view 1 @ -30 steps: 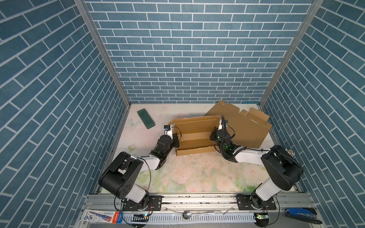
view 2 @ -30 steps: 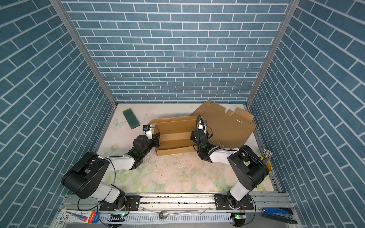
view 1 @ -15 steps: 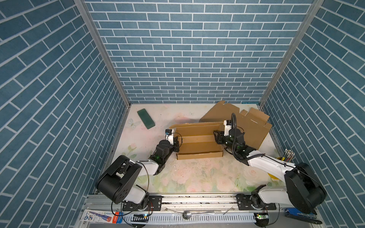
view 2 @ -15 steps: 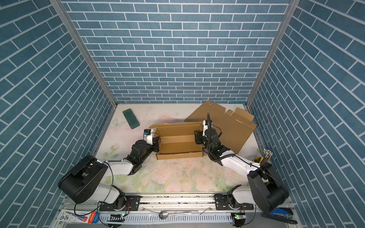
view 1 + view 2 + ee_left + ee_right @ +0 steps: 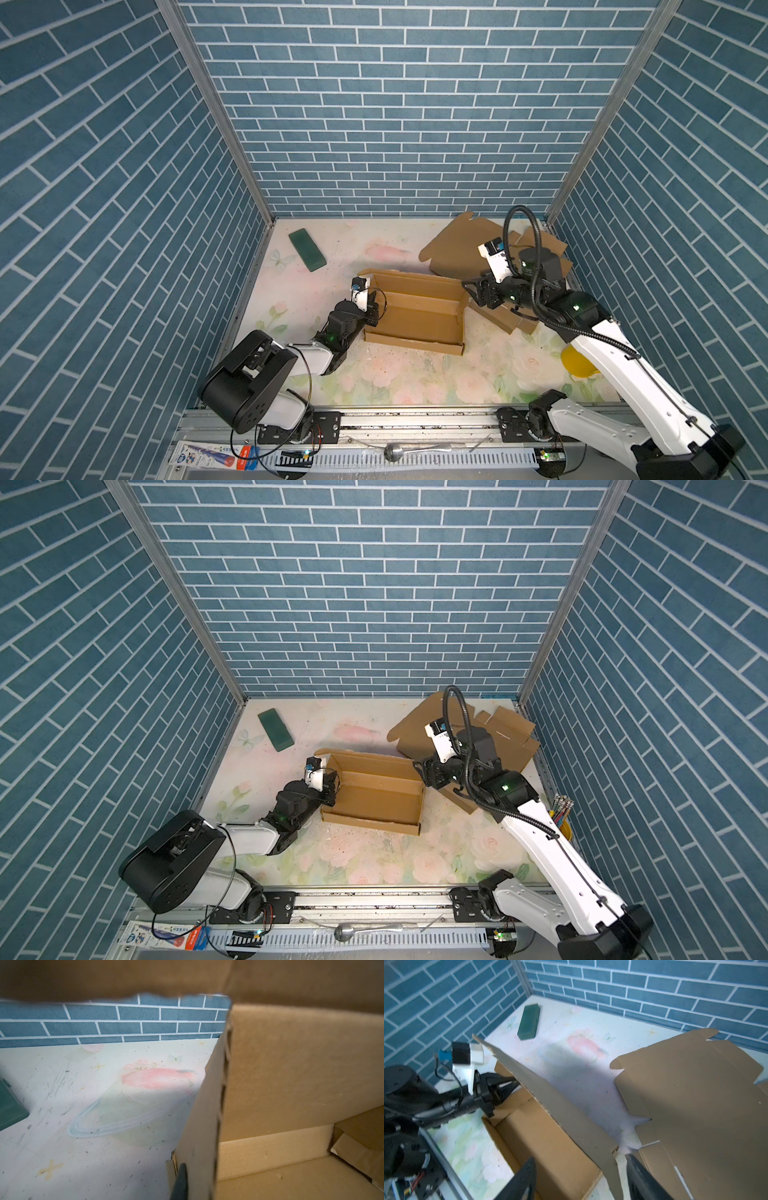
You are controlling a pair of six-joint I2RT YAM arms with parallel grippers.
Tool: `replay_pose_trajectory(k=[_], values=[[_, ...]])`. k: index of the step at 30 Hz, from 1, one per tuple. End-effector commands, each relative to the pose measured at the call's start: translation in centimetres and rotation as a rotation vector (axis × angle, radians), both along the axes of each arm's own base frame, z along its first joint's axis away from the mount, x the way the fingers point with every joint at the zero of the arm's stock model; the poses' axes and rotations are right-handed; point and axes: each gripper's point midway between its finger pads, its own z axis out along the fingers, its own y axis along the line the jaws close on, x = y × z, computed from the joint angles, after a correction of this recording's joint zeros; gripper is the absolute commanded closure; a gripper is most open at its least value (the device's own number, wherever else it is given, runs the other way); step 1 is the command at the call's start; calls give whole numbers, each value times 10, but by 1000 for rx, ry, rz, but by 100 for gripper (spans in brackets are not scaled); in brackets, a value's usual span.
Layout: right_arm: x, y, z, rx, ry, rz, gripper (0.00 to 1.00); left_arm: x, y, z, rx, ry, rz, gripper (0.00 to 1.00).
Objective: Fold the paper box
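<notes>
Blue brick walls around a floral table. Mid-table, box, open side up. Left gripper clamped tight on the box's left end wall; in the left wrist view, one finger against that wall's outside. Right gripper high above the far right corner, jaws wide apart, clear of the flap, gripping nothing. Flat cardboard just behind, toward the right wall. Block, green, at far left, well apart.
</notes>
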Motion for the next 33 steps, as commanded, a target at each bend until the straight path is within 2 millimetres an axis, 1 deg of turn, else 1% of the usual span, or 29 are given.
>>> replay_pose_trajectory(k=[1,4,7,11,12,16,18,19,21,23,25,26,28,30,31,33], values=[[-18,14,-25,-255,48,185,30,-15,3,-30,68,75,-24,94],[3,29,-29,-357,18,235,30,-16,2,-32,66,77,-29,95],[17,47,-39,-425,51,307,31,-17,0,-33,61,78,-36,94],[21,71,-48,-429,93,395,38,-18,0,-35,67,75,-35,94],[21,75,-51,-422,105,412,42,-18,1,-35,68,76,-33,95],[7,88,-56,-358,172,482,66,-19,2,-36,71,74,-29,94],[-2,92,-57,-320,208,504,75,-19,4,-35,76,72,-24,94],[-8,95,-59,-297,227,515,78,-20,4,-35,79,73,-24,94],[-17,96,-66,-278,255,521,80,-20,4,-35,82,71,-24,94],[-25,96,-81,-271,279,517,85,-21,5,-36,85,75,-22,93],[-29,96,-98,-272,285,495,88,-22,6,-36,85,79,-21,91],[-32,97,-103,-266,283,490,89,-23,8,-36,85,81,-16,88],[-33,98,-116,-265,266,464,90,-24,13,-32,79,82,10,79],[-36,100,-123,-257,254,448,91,-28,22,-25,72,77,40,70],[-37,101,-127,-258,247,436,91,-31,26,-20,67,73,57,66],[-40,102,-133,-256,242,432,92,-35,37,-10,69,68,95,63]])
